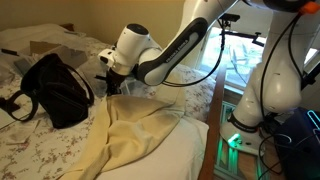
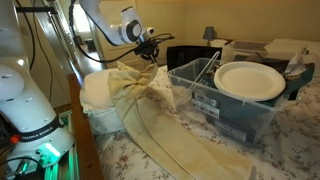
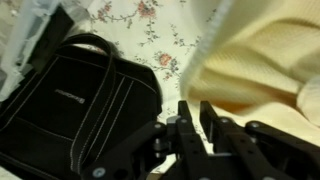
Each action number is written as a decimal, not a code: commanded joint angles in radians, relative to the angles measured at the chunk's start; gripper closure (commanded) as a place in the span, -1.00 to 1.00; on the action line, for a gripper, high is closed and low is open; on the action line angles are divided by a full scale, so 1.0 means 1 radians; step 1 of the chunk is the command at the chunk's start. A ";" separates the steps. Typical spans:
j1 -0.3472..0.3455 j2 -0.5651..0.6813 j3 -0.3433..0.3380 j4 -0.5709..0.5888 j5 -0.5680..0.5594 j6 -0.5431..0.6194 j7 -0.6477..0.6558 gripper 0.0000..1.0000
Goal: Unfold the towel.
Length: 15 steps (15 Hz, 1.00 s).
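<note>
The towel runs along the mattress edge, its bunched top at the gripper; the jaws stand narrow, and I cannot tell whether they hold cloth. A black bag crowds it, and 1 white plate tops the clear bin.

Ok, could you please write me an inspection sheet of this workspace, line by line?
Surface: bed with a white floral-print bedspread; a plain white sheet lies at its edge.
Job's things: the towel, pale yellow, rumpled in long folds, between the bedspread and the sheet.
Clutter: black bag beside the towel; in an exterior view, a clear plastic bin holding a white plate.
Grippers: gripper low at the towel's upper end; it is nearly shut.
Cables: black cables hang beside the robot's body.
Surroundings: window behind the arm; beige wall.
</note>
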<state>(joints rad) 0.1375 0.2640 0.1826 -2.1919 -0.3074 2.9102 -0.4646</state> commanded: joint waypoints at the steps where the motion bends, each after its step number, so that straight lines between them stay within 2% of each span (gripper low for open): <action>1: -0.100 0.096 0.204 0.064 0.237 -0.057 -0.200 0.02; 4: -0.161 0.114 0.370 0.076 0.353 -0.128 -0.345 -0.43; 8: -0.185 0.159 0.498 0.140 0.464 -0.200 -0.548 -0.95; 12: -0.195 0.239 0.550 0.223 0.519 -0.310 -0.729 -1.00; 14: -0.180 0.275 0.531 0.258 0.524 -0.390 -0.774 -0.98; 15: -0.168 0.293 0.512 0.276 0.523 -0.432 -0.785 -0.88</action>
<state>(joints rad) -0.0387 0.4703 0.7100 -2.0033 0.1884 2.5912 -1.1646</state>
